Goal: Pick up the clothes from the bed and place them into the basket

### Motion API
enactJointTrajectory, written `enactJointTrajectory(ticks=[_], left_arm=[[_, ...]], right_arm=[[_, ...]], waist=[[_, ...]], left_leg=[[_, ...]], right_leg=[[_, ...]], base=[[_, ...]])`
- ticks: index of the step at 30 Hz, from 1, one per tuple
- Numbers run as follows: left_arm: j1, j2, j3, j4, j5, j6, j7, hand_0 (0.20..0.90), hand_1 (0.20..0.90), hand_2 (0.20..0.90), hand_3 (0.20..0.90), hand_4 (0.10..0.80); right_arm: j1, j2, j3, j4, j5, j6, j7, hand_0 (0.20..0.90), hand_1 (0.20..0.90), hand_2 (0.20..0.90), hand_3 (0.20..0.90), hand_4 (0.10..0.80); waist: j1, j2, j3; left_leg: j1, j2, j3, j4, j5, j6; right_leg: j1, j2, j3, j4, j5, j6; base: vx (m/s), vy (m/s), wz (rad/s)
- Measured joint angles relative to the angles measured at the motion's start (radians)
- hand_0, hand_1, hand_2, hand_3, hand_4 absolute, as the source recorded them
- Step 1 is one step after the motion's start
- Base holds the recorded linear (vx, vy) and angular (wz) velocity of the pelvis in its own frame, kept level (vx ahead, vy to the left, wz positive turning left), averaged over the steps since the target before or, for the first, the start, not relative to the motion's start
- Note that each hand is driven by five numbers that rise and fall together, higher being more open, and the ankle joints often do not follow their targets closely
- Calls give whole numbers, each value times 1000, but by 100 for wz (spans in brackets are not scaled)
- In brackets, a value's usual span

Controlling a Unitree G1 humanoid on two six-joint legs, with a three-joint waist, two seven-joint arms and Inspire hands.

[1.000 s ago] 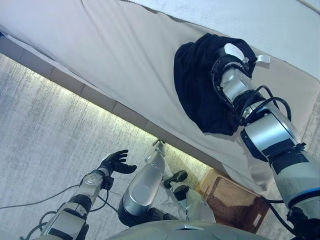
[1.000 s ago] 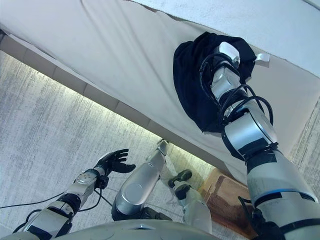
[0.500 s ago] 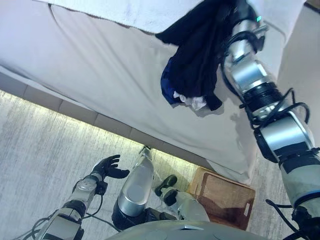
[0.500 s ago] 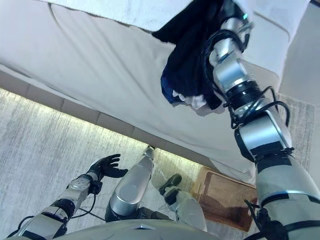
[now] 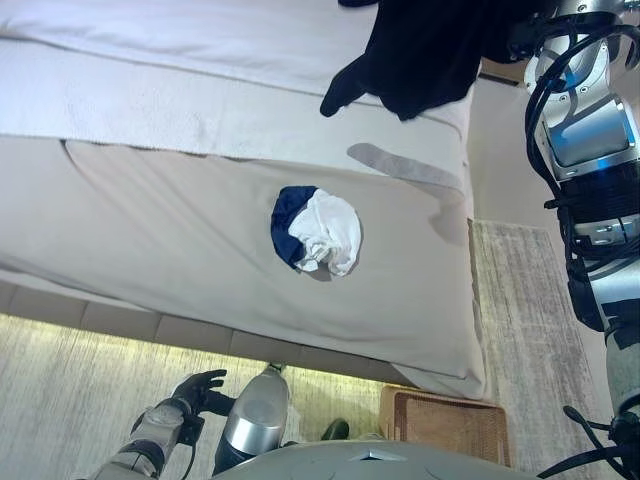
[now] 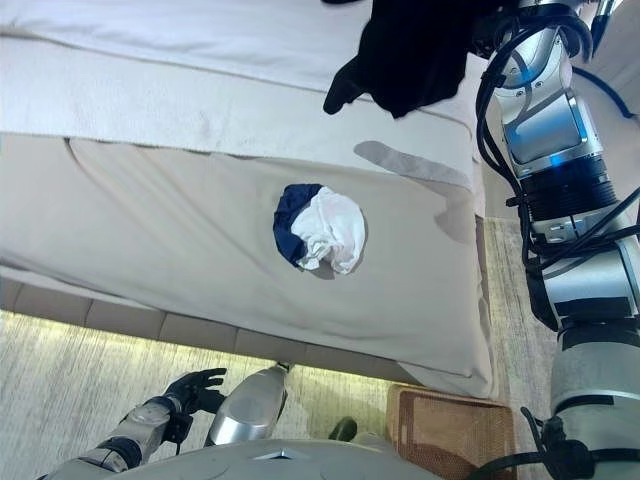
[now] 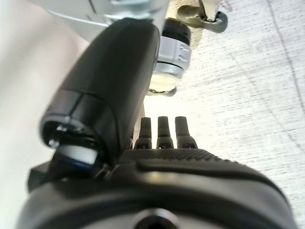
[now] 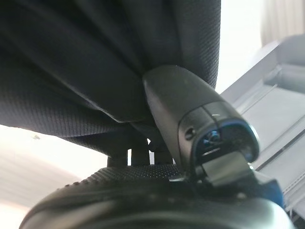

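Note:
My right hand (image 8: pixel 190 119) is shut on a black garment (image 5: pixel 420 50) and holds it high above the bed's far right part, so the cloth hangs free. In the right wrist view the thumb pinches the black cloth (image 8: pixel 95 57) against the fingers. A crumpled blue and white garment (image 5: pixel 318 230) lies on the beige sheet (image 5: pixel 150 220) in the middle of the bed. The brown wicker basket (image 5: pixel 445 428) stands on the floor at the bed's near right corner. My left hand (image 5: pixel 195 390) hangs low by the floor, open and empty, with its fingers (image 7: pixel 162 131) straight.
A white blanket (image 5: pixel 200 100) covers the far part of the bed. Bare grey floor (image 5: pixel 520 330) lies to the right of the bed, and a pale floor strip runs along the bed's near edge.
My right hand has lifted the black garment higher and further right. The blue and white piece that hung with it now lies on the sheet. The camera view has shifted.

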Motion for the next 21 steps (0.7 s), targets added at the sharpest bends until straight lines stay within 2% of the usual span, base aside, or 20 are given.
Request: enactJointTrajectory(ticks=[5,10,13,16,21], left_arm=[[23,-16,0,0,8,16,-5,900,900,900,900,800],[54,-20,21,6,39,40,-7,900,900,900,900,800],[56,-18,34,7,54,63,-19,900,900,900,900,800],[70,-13,41,6,81,86,-31,900,900,900,900,800],[68,-4,36,-10,102,105,-42,900,900,900,900,800]], right_arm=[[28,-35,0,46,20,0,32,300,300,300,200,100],[117,-66,-14,12,43,0,33,300,300,300,200,100],[236,-68,-93,-90,47,-1,33,300,300,300,200,100],[321,-93,-122,-147,51,-2,60,300,300,300,200,100],[484,-142,-171,-160,69,17,251,300,300,300,200,100]], waist=[[-23,21,-43],[-62,28,-56],[-100,28,-57],[-142,32,-58],[-227,46,-71]], left_leg=[[16,6,5,-13,0,-5],[40,20,40,-35,5,-3],[59,29,84,-58,7,0],[88,39,130,-90,15,6],[113,60,224,-91,7,16]], right_leg=[[9,7,4,-8,0,0],[4,3,39,-5,0,0],[-13,-1,88,-2,1,-1],[-23,-1,139,-3,10,1],[-48,3,230,-6,27,6]], base=[[-44,-30,-4],[-93,-31,-19],[-87,-18,-45],[-48,-23,-51],[-71,-57,-58]])
